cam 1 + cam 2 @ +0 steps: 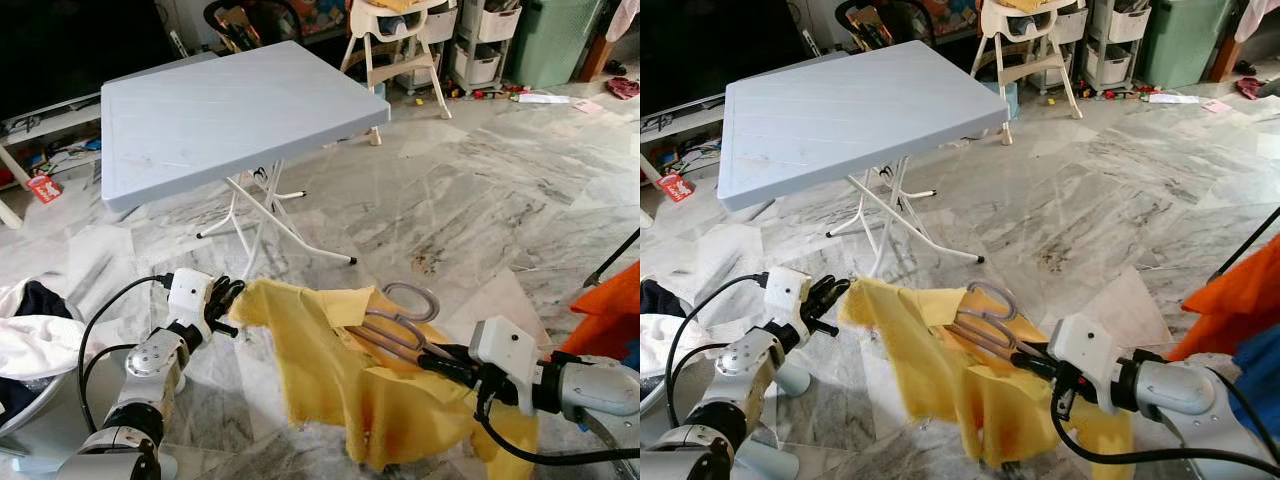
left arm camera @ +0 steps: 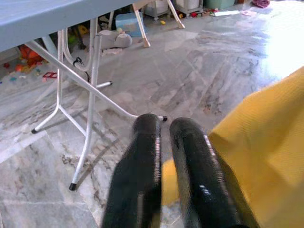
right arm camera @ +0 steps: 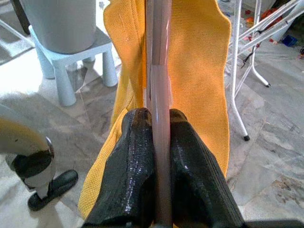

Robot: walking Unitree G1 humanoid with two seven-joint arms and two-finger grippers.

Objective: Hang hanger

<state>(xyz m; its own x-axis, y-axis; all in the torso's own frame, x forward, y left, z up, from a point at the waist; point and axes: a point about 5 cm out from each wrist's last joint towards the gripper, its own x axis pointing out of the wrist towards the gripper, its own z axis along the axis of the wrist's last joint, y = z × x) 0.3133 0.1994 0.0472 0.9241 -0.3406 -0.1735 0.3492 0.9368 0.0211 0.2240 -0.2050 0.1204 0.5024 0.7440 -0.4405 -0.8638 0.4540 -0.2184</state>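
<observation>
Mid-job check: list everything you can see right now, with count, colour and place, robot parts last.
Hanger: one, pinkish-grey, inside the garment, hook sticking out, clamped by the right gripper.
Garment: one, yellow, held up by the right gripper.
Table: one, grey folding, white legs, ahead of the robot.
High chair: one, white, behind the table.
Bin: one, green, far right.
Laundry: white and dark pile, low on the left.
Cloth: orange, right edge.
Stool: one, pale blue, behind the garment in the right wrist view.
Floor: grey marble.
Left gripper: empty, next to the garment's edge.
Right gripper: shut on the hanger.
</observation>
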